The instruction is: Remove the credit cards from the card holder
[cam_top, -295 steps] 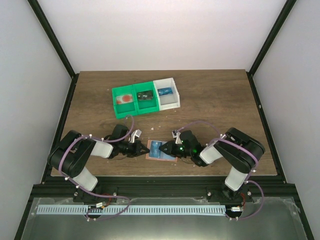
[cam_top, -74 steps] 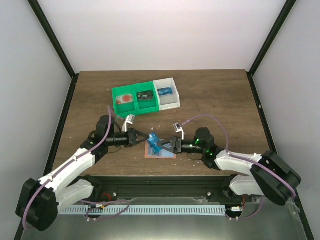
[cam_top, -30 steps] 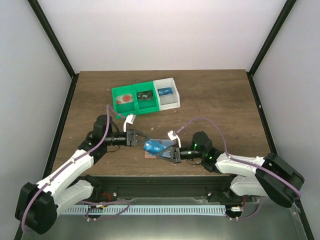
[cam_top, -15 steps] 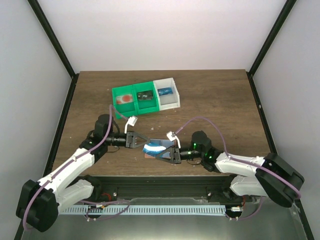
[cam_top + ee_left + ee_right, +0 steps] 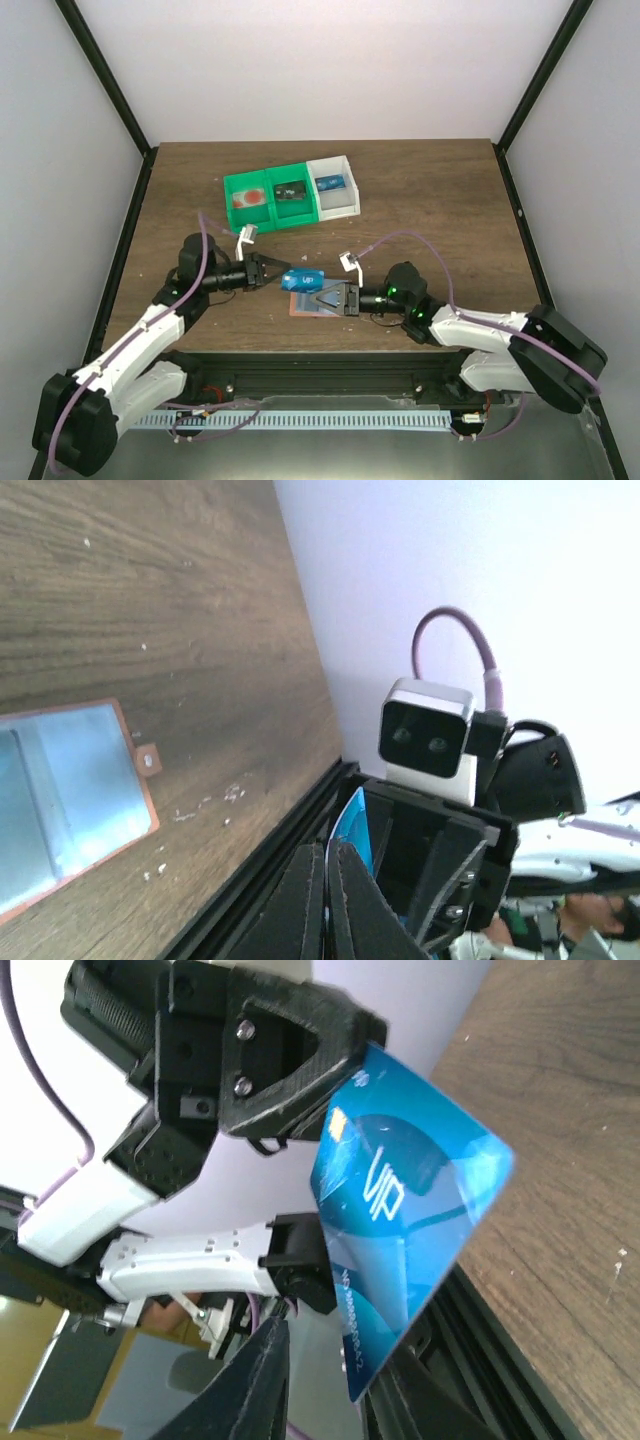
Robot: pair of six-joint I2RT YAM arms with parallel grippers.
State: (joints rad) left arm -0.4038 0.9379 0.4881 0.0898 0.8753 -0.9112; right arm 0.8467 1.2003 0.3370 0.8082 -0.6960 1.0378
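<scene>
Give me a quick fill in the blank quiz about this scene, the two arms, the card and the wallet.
1. The gripper pinching the blue plastic VIP card belongs to the ___ arm.
2. The salmon-pink folding wallet lies ___ on the wooden table, pale blue inside facing up.
3. Next to the two green plastic bins stands one ___ bin.
Missing words: left; open; white.
</scene>
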